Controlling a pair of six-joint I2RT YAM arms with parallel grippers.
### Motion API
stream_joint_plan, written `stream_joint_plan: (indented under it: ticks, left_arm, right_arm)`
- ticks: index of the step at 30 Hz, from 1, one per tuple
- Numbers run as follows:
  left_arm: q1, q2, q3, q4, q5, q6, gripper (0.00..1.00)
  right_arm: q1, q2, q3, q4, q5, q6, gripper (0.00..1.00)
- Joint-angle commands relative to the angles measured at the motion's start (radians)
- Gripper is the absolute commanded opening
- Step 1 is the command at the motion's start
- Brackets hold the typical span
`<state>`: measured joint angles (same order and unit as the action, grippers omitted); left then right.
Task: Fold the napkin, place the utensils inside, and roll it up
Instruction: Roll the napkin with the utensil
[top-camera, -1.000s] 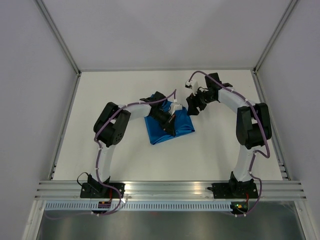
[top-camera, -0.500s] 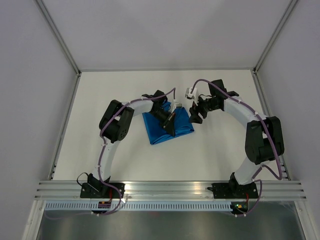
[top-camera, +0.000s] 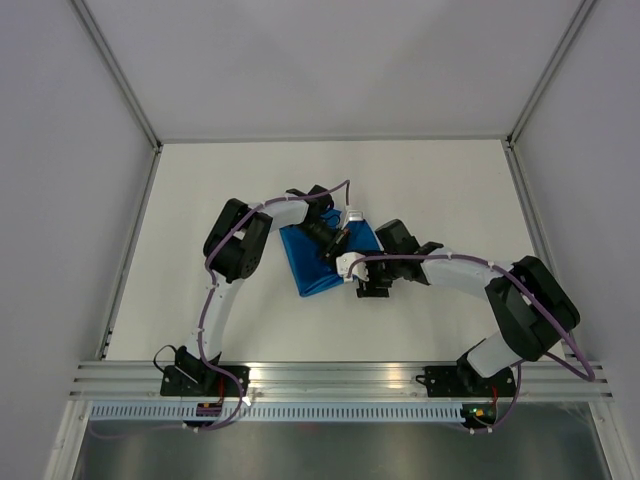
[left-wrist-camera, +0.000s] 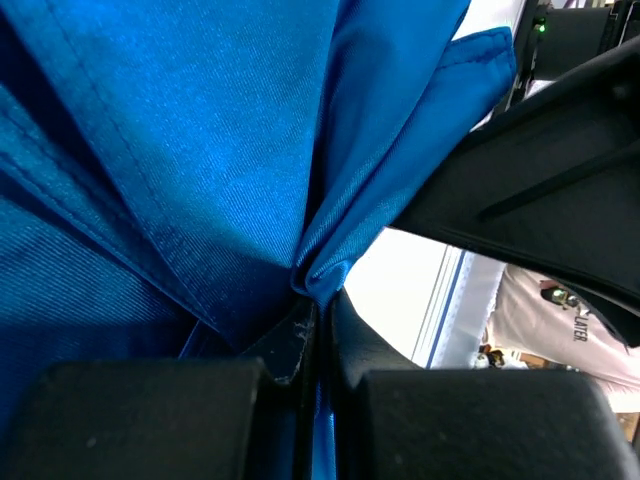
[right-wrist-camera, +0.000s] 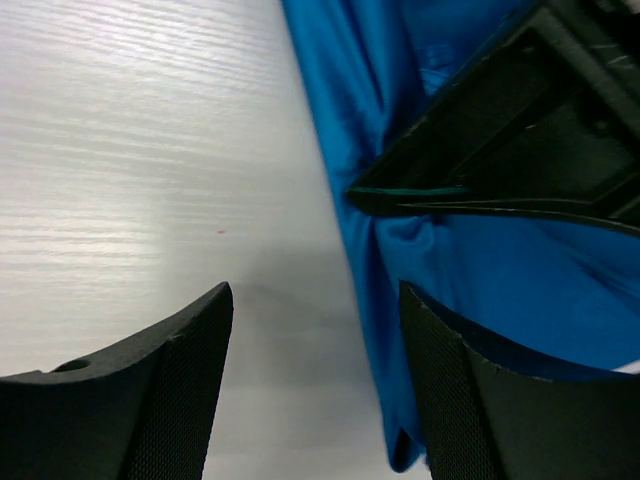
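The blue napkin (top-camera: 302, 266) lies bunched in the middle of the white table. My left gripper (top-camera: 335, 247) is over it, shut on a raised fold of the napkin (left-wrist-camera: 200, 150) that is pinched between the jaws at the left gripper's tips (left-wrist-camera: 318, 300). My right gripper (top-camera: 362, 283) is open and low at the napkin's near right edge. In the right wrist view the right gripper (right-wrist-camera: 315, 295) is over bare table with the napkin's edge (right-wrist-camera: 400, 260) just inside its right finger (right-wrist-camera: 480, 400). No utensils show in any view.
The left gripper's black body (right-wrist-camera: 530, 150) sits right above the cloth in the right wrist view. The right arm (left-wrist-camera: 530, 180) crosses the left wrist view's upper right. The table (top-camera: 200, 180) is bounded by grey walls and a metal rail (top-camera: 340, 375) at the near edge.
My right arm has swung from the far right of the napkin round to its near right edge and come low. My left gripper keeps its hold; the napkin has shifted slightly left.
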<state>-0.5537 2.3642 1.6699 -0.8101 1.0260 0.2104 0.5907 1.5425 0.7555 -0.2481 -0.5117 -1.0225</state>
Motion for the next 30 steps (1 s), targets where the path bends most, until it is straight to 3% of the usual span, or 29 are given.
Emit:
stream_joint_plan:
  ticks: [1, 17, 21, 26, 30]
  left_arm:
    - [0.003, 0.053, 0.005, -0.038, -0.090, 0.041, 0.02]
    - [0.011, 0.075, 0.024, -0.069, -0.067, 0.058, 0.02]
    - [0.014, 0.078, 0.030, -0.077, -0.060, 0.064, 0.02]
    - [0.018, 0.073, 0.030, -0.089, -0.049, 0.075, 0.02]
    - [0.021, 0.069, 0.030, -0.092, -0.037, 0.083, 0.02]
  right_arm:
    - [0.015, -0.019, 0.008, 0.145, 0.036, -0.041, 0.73]
    - [0.119, 0.025, -0.067, 0.276, 0.162, -0.100, 0.72]
    - [0.126, 0.080, -0.024, 0.216, 0.173, -0.109, 0.71]
    - [0.126, 0.139, 0.045, 0.138, 0.173, -0.136, 0.62]
    - [0.126, 0.191, 0.131, -0.020, 0.173, -0.175, 0.52]
